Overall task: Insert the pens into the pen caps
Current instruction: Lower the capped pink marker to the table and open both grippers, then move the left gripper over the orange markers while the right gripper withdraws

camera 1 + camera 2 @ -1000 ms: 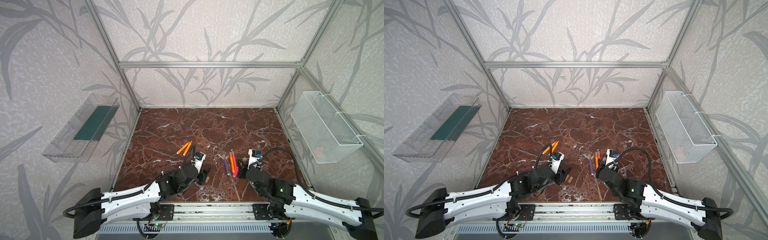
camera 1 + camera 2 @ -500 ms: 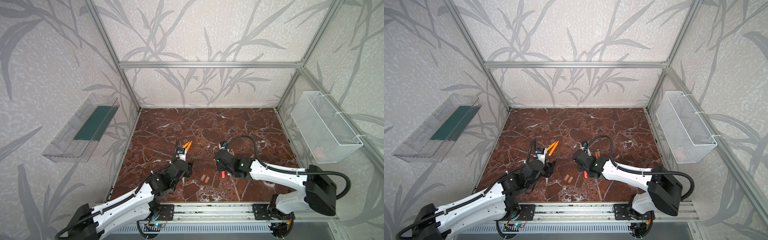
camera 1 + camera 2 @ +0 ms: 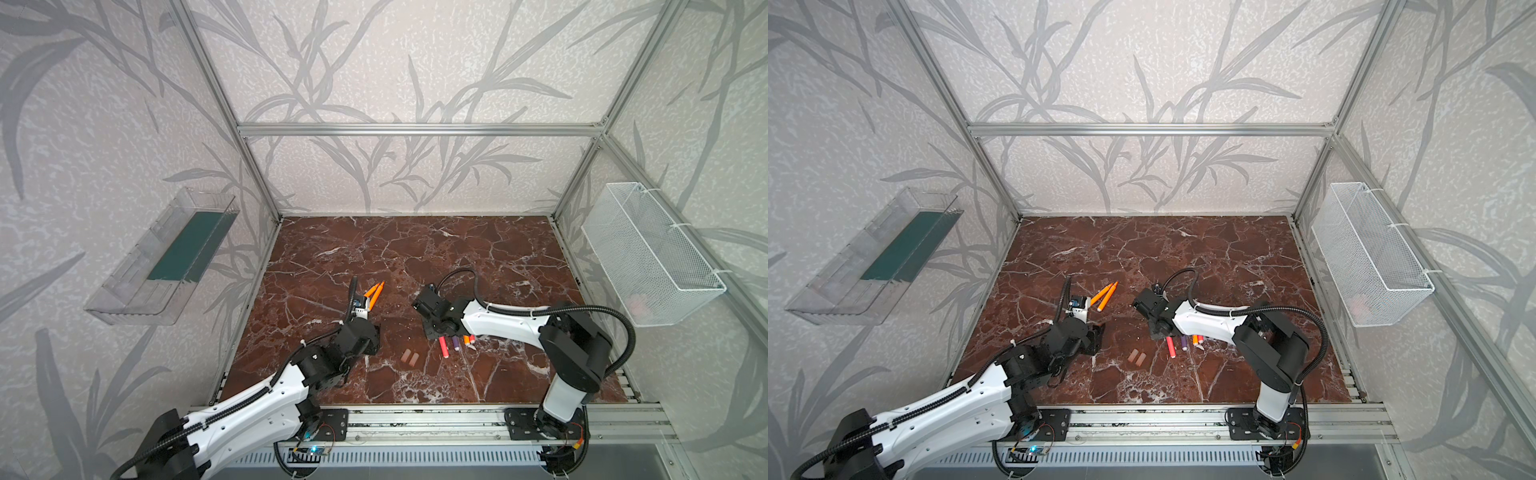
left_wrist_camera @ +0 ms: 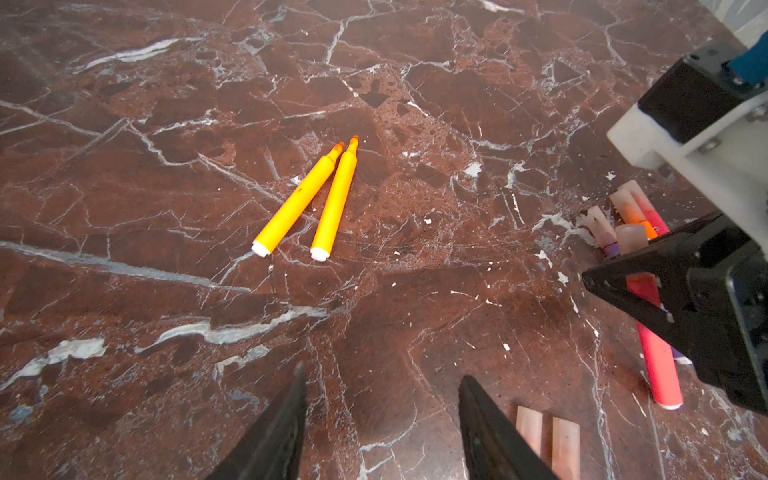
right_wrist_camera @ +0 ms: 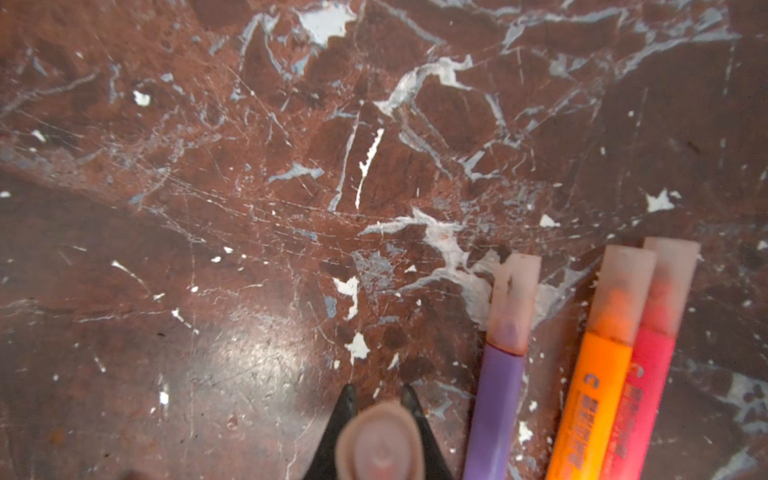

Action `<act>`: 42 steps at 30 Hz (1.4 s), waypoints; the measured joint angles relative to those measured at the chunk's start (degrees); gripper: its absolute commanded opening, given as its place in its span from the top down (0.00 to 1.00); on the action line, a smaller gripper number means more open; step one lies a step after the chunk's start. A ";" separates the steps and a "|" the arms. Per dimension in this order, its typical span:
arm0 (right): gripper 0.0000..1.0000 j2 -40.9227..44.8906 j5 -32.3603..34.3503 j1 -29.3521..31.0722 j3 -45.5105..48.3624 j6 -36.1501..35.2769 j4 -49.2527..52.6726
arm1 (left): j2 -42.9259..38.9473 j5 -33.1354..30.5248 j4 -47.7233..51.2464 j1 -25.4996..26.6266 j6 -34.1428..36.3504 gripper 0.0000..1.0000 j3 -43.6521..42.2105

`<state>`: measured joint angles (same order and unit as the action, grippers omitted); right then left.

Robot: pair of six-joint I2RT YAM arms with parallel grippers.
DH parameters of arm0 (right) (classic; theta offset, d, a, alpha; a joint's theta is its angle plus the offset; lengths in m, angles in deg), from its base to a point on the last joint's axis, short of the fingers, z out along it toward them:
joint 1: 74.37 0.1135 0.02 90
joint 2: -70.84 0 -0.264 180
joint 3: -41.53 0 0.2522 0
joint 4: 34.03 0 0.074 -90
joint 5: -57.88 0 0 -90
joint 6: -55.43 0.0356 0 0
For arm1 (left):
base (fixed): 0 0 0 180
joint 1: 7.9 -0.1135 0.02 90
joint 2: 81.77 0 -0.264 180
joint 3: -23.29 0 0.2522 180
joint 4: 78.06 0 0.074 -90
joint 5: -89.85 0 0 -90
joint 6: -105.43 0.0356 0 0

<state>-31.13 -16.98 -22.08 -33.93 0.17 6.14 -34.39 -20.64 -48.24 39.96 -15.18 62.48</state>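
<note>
Two grippers: both low over the red-brown marble-pattern tabletop [image 3: 415, 249], near its front middle.
Right gripper [image 5: 379, 392]: black fingers pinched tight on a red-pink marker pen [image 4: 660, 374], just behind its translucent pinkish-tan cap [image 5: 380, 451]; white butt end points to the front edge.
Left gripper [image 4: 382, 372]: about half open, nothing between the fingers, tips over bare marble.
Loose caps [image 3: 409, 356]: two stubby translucent pinkish-tan cylinders, flat, side by side, just beside a left finger, between the grippers.
Capped group: purple marker pen [image 5: 498, 395], orange marker pen [image 5: 590, 399] and second red-pink marker pen [image 5: 644, 386], flat beside the right gripper; orange and red-pink barrels touch, purple just apart.
Uncapped orange marker pens [image 4: 299, 199]: two, flat, tips nearly meeting, butts spread, beyond the left gripper.
Edges: aluminium frame rails [image 3: 415, 419] bound the tabletop; every pen well apart from the side edges.
Open room: bare marble from the uncapped pair to the back wall.
Wall fittings: clear plastic tray [image 3: 137, 282] left, white wire basket [image 3: 648, 257] right, both above the tabletop.
Writing: dark print along the orange and second red-pink barrels; a "C" reads, the rest blurred.
</note>
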 measured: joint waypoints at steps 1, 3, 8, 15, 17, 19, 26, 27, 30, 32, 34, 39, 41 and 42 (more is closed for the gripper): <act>0.92 -0.68 -0.22 -0.13 -0.50 -0.20 0.22 | 0.00 0.00 0.31 -0.11 -0.02 0.40 0.11; 0.90 -1.57 -0.24 -0.31 -1.07 -0.35 0.46 | -0.02 0.07 1.05 -0.35 0.00 0.40 0.48; 0.86 -1.86 0.07 -0.57 -1.16 -0.37 1.14 | -0.61 0.04 2.89 -0.90 0.00 0.39 1.55; 0.78 -0.90 1.33 -0.72 0.90 -0.33 1.18 | -0.98 0.09 4.59 -2.32 0.11 0.38 2.40; 0.77 -0.26 1.73 -0.72 2.03 -0.28 1.27 | -0.31 0.22 4.83 -2.95 0.11 0.36 3.04; 0.76 1.05 1.92 -0.74 3.41 -0.26 1.01 | 0.76 0.28 4.87 -3.67 0.17 0.36 3.74; 0.69 9.25 2.75 -0.79 6.25 0.15 0.26 | 8.41 1.22 4.35 -7.54 1.03 0.36 6.82; 0.68 10.14 2.73 -0.79 6.67 0.15 -0.09 | 9.62 1.49 4.15 -8.04 1.16 0.36 7.26; 0.64 12.48 2.60 -0.81 7.80 0.26 -0.44 | 13.94 2.51 3.19 -9.49 2.08 0.36 8.83; 0.63 13.88 2.56 -0.81 8.44 0.39 -0.72 | 17.09 3.19 2.36 -10.34 2.67 0.36 10.08; 0.61 15.43 2.56 -0.81 9.51 0.55 -1.22 | 20.44 3.87 1.68 -10.99 3.48 0.36 11.43; 0.59 19.54 2.89 -0.83 11.85 0.76 -1.46 | 29.31 4.37 0.72 -12.13 4.31 0.36 15.80; 0.58 21.99 2.80 -0.83 13.35 0.98 -2.38 | 32.98 4.17 0.55 -12.44 4.42 0.37 17.68; 0.58 23.19 2.78 -0.83 14.12 1.25 -2.80 | 34.62 4.04 0.52 -12.50 4.52 0.38 18.56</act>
<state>-7.94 -14.21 -22.91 -19.81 1.42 3.35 0.23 -16.59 -47.72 27.46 -10.66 81.04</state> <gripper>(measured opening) 0.413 0.628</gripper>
